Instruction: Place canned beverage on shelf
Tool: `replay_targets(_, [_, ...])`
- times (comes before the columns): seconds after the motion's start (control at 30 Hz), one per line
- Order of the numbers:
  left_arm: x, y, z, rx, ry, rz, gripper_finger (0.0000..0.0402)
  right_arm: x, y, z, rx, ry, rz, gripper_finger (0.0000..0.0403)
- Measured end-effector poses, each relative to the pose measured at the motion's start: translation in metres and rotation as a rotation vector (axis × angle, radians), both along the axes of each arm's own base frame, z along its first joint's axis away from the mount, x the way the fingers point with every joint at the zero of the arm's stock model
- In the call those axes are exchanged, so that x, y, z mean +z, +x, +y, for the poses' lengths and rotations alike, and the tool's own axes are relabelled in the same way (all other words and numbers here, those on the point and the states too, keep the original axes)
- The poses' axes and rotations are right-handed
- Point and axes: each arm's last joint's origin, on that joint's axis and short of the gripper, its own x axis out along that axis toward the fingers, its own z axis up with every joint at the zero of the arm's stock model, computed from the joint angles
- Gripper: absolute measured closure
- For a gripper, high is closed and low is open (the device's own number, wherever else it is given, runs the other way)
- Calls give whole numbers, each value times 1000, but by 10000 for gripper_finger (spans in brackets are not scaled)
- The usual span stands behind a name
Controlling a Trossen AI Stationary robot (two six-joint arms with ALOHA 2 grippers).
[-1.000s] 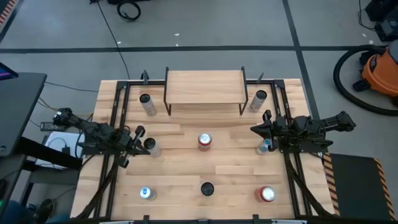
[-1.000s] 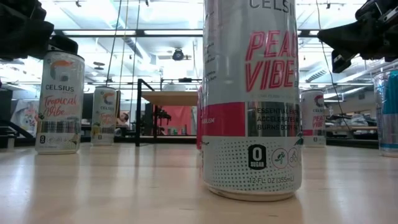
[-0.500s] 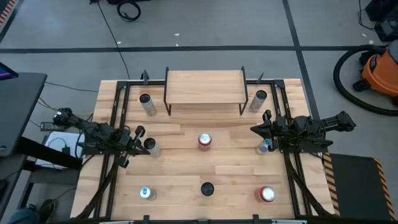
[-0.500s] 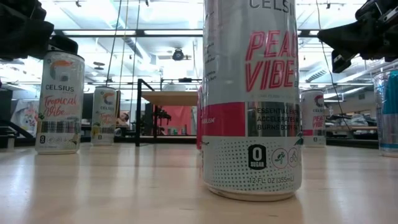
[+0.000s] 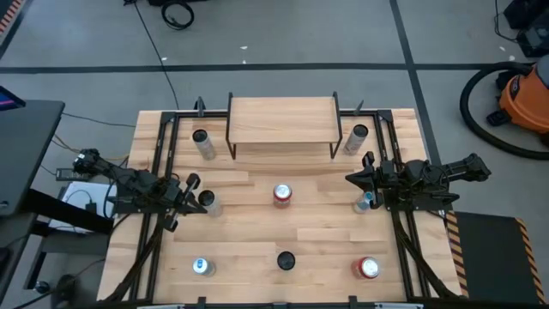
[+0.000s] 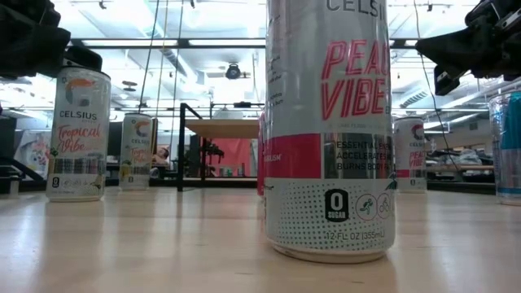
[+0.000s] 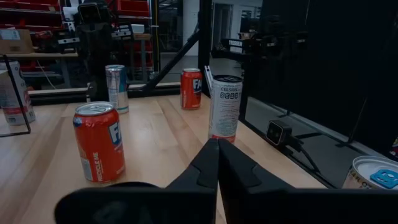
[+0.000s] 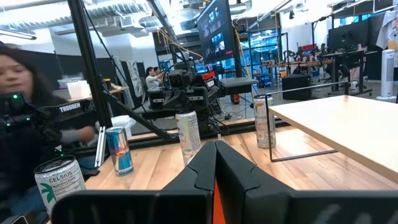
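The shelf [image 5: 283, 120] stands by its black legs at the table's far middle; its board is bare. It also shows in the right wrist view [image 8: 339, 124]. Several cans stand upright on the table. A red can [image 5: 282, 195] is at the centre. A silver can [image 5: 208, 202] stands just right of my left gripper [image 5: 190, 196], which is shut and empty. A blue can [image 5: 366, 202] stands beside my right gripper [image 5: 356, 178], also shut and empty. Their shut fingertips show in the left wrist view [image 7: 217, 146] and the right wrist view [image 8: 216, 146].
Two cans [image 5: 202, 142] [image 5: 356, 137] stand beside the shelf's legs. Along the near edge stand a blue-topped can [image 5: 202, 267], a Celsius can [image 5: 286, 260] that fills the low view [image 6: 326, 130], and a red can [image 5: 367, 269]. A person [image 8: 18, 74] is beyond the table.
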Motion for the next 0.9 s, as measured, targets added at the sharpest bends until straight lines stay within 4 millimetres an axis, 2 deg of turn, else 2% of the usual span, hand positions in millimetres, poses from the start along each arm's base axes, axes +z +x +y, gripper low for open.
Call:
replay_targets(0.37, [0,0,0,0,0,-1,395,0,0,0,0,0,0,387])
replay_targets(0.63, [19,-2,1,10,-88,-181,395,0,0,0,0,0,0,387])
replay_targets(0.9, [20,-1,3,76,-87,-189,395,0,0,0,0,0,-1,387])
